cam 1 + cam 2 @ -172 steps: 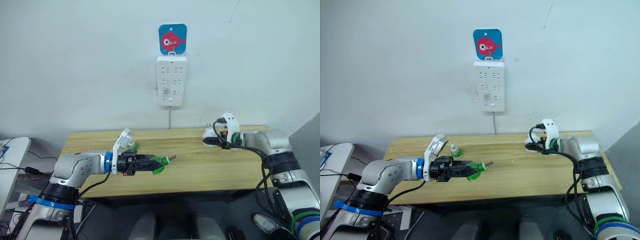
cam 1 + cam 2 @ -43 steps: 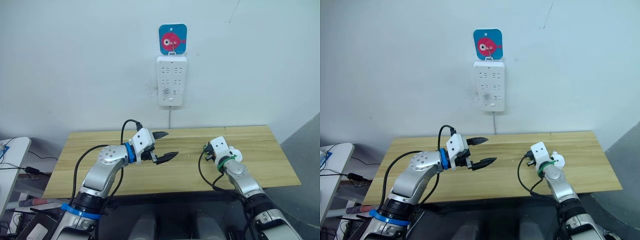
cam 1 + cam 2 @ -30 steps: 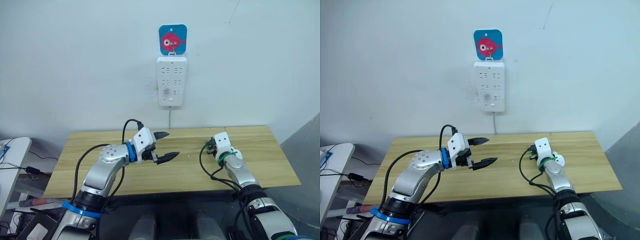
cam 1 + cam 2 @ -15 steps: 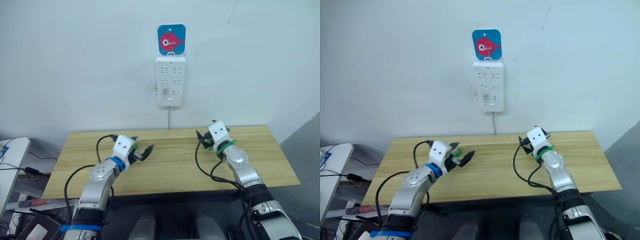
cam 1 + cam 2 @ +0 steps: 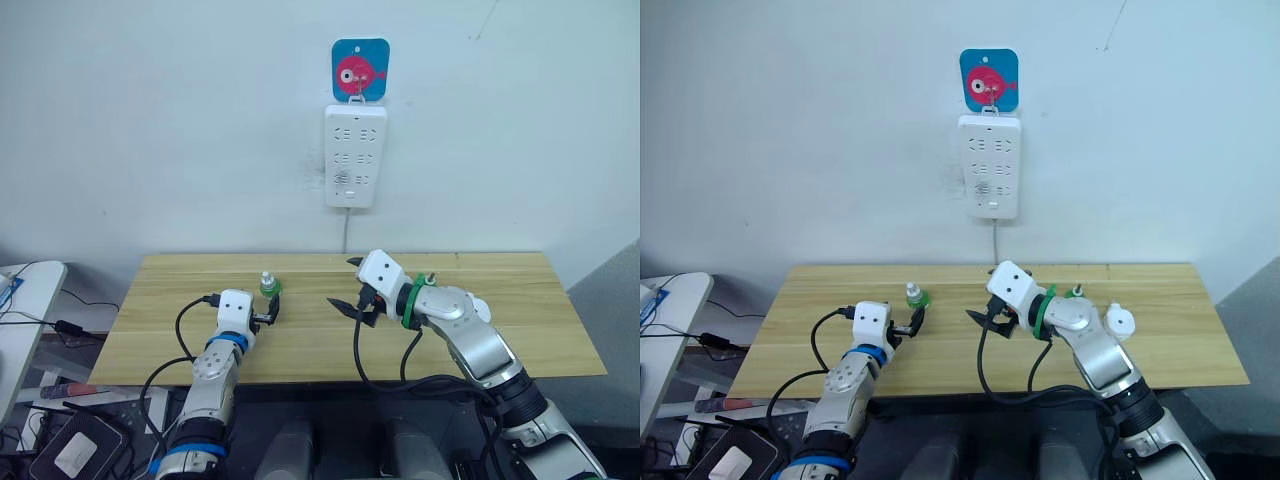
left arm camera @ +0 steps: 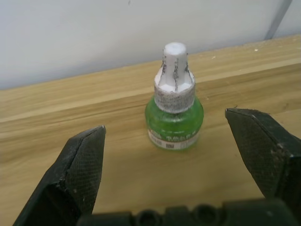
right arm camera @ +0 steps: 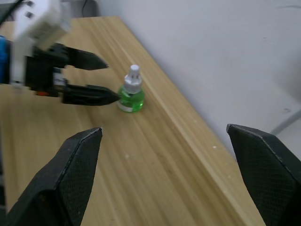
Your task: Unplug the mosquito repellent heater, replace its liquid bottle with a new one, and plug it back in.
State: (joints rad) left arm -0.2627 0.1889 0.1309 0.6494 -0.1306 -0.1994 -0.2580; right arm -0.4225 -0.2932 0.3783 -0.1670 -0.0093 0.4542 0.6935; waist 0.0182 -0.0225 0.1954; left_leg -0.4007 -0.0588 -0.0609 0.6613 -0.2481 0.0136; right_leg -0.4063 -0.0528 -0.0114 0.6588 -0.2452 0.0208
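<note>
In the right eye view, the left tool (image 5: 912, 322) is seen spread open and empty on the table (image 5: 940, 350), the green bottle (image 5: 912, 294) just beyond its tips. The right tool (image 5: 983, 312) is open and empty; the mosquito repellent heater (image 5: 1120, 322) lies behind its arm. In the left wrist view, the bottle stands upright between the spread fingers (image 6: 82, 162), untouched. In the right wrist view, the bottle is seen well ahead, beside the left tool's tips.

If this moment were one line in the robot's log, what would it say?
left gripper: open, facing upright green bottle | right gripper: open, empty | heater: on table, unplugged
</note>
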